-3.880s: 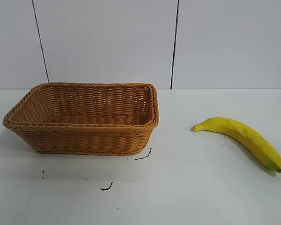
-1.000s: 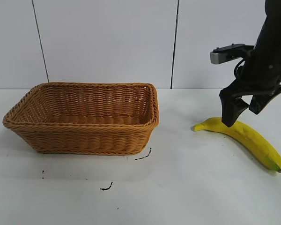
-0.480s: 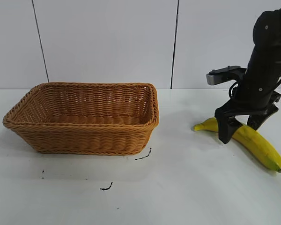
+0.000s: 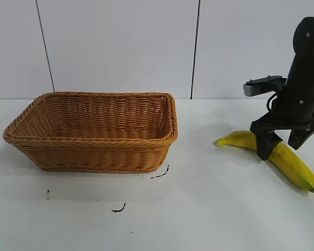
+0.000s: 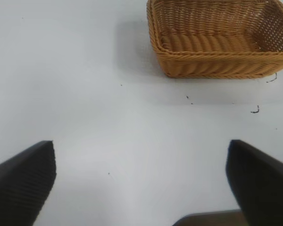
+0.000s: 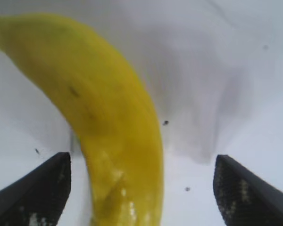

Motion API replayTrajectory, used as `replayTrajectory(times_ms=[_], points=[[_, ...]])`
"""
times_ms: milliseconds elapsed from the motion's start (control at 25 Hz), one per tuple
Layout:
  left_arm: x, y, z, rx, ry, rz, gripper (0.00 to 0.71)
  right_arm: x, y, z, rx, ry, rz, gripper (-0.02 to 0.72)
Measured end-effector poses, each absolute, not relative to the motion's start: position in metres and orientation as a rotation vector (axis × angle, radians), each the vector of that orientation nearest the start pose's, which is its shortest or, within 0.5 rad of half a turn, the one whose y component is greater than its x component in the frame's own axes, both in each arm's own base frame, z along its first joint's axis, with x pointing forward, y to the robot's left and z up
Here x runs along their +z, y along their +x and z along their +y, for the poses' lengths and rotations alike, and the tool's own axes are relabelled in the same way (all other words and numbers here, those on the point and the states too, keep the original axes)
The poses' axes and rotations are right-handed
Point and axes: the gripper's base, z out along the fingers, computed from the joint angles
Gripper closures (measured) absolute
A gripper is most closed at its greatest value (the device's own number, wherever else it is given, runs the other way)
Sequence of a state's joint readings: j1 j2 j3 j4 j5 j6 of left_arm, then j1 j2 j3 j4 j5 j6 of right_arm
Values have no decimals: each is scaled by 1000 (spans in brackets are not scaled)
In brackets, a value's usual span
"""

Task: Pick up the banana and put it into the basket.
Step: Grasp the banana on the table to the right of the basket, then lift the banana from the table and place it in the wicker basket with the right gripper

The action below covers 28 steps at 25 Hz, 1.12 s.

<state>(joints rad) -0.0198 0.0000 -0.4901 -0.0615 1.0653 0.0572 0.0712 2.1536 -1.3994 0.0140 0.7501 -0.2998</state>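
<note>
The yellow banana (image 4: 290, 162) lies on the white table at the right, its stem end pointing left. It fills the right wrist view (image 6: 108, 122). My right gripper (image 4: 281, 147) is down over the banana's middle, open, with one finger on each side of it and not closed on it (image 6: 141, 188). The tan wicker basket (image 4: 94, 157) stands empty at the left; it also shows in the left wrist view (image 5: 217, 66). My left gripper (image 5: 141, 183) is open and empty, held above bare table away from the basket; it is out of the exterior view.
Small black marks (image 4: 159, 174) dot the table in front of the basket. A white panelled wall runs behind the table. Open table lies between basket and banana.
My right gripper came into view, dropped onto the banana, and has shifted a little right along it. The banana and basket have not moved.
</note>
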Motion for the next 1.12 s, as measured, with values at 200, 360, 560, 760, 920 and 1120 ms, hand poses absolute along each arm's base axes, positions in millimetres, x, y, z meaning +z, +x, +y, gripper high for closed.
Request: replayTrajectory(times_ms=[200,360,560,760,920,1120], points=[[274,-4,-5,-51,82,2056,15,102,411,32,-6,-546,2953,157],[274,-4,-5,-51,82,2056,15,102,411,31,-16,-556,2955,393],[274,-4,-5,-51,82,2056,15,106,411,30,-30,-582,2990,392],[274,-4,-5,-51,82,2056,15,136,423,34,26,-557,3033,392],[274,-4,-5,-51,82,2056,15,170,435,41,99,-542,3039,392],[274,-4,-5,-51,82,2056,15,213,452,61,-3,-623,2918,392]])
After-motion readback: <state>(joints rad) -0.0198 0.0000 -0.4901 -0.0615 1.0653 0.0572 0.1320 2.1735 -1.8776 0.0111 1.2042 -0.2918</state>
